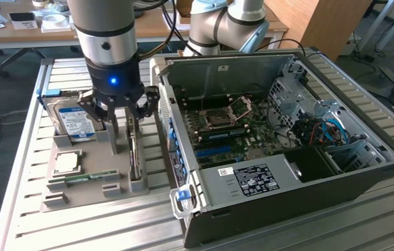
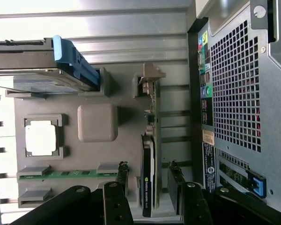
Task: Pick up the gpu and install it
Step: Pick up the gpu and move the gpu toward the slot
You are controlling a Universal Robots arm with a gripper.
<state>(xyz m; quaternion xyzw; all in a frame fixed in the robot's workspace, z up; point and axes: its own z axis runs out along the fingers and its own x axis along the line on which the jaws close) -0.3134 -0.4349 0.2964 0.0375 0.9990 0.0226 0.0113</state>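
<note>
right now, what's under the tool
The gpu, standing on edge in the grey holder tray, is lined up between the open tool's fingers. Its lower edge is hidden in the tray's slot.

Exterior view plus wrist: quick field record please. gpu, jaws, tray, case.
gpu: standing on edge in its slot of the gray tray, not lifted
jaws: open, one on each side of the gpu, a gap on both sides
hard drive: in its tray slot
RAM stick: in its tray slot
PC case: side open, motherboard exposed, to the exterior view's right of the tray
install: not done
</note>
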